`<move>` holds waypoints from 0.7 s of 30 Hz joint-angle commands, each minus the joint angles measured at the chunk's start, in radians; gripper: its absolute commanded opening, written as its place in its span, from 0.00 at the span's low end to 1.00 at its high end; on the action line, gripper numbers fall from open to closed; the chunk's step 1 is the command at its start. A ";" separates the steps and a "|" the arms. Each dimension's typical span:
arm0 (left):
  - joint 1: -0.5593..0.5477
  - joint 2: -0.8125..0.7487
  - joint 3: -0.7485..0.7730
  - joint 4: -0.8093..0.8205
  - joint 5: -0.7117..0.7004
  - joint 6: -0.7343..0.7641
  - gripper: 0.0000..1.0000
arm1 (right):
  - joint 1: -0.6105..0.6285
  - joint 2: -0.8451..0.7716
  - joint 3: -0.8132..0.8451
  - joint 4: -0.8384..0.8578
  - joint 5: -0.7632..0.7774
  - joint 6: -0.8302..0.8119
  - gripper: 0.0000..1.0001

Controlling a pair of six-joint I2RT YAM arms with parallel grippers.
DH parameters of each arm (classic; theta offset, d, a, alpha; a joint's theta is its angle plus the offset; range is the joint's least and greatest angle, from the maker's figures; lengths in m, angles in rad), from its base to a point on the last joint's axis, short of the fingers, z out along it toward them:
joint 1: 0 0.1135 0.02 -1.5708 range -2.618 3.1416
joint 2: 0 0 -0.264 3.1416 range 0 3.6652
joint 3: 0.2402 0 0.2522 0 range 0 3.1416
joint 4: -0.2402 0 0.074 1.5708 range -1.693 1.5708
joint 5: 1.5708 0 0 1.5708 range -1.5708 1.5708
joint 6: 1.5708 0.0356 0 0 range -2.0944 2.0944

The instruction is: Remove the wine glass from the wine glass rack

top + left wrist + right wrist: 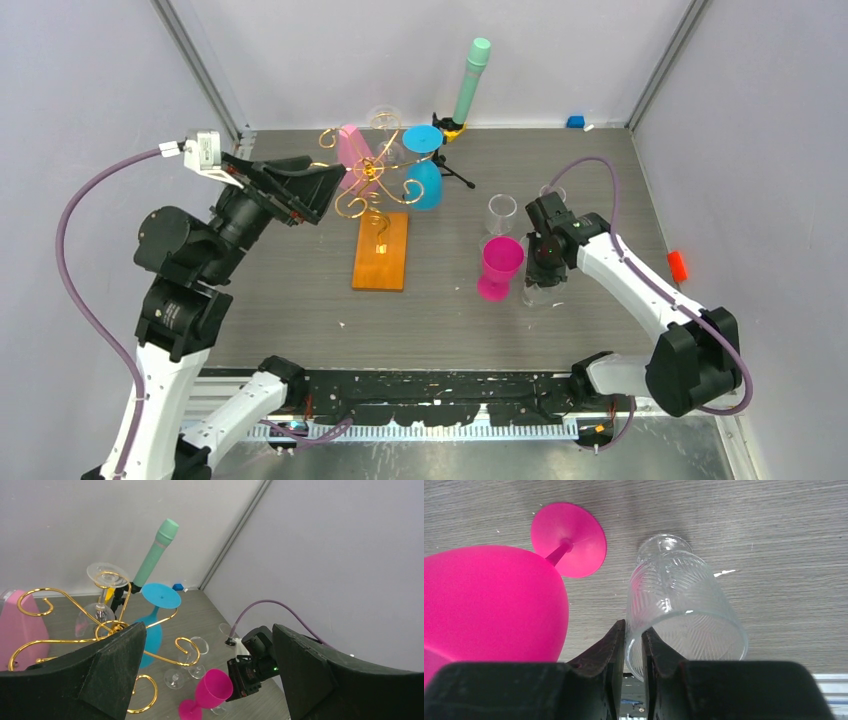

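Note:
The wine glass rack (372, 190) is gold scroll wire on an orange-brown wooden base (381, 252). A pink glass (352, 148), a blue glass (426, 182) and a clear glass (383, 124) hang on it upside down. My left gripper (328, 192) is open and empty, raised just left of the rack. In the left wrist view the rack (115, 626) and blue glass (151, 632) lie ahead of the open left gripper (210, 680). My right gripper (634, 635) is shut on the rim of a clear ribbed glass (684, 605) standing on the table.
A magenta glass (499, 266) stands on the table just left of my right gripper (545, 262). A clear glass (502, 212) stands behind it. A black tripod with a mint-green cylinder (470, 80) is at the back. A red object (678, 265) lies at the right wall.

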 commanded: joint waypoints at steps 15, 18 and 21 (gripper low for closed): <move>0.002 0.187 0.087 -0.025 0.069 0.040 1.00 | -0.006 -0.099 0.237 -0.076 0.065 -0.033 0.45; 0.002 0.279 0.162 -0.089 0.070 -0.013 1.00 | -0.006 -0.174 0.252 -0.049 0.084 -0.011 0.45; 0.002 0.377 0.257 -0.152 0.060 -0.042 0.91 | -0.006 -0.228 0.244 -0.010 0.107 0.012 0.44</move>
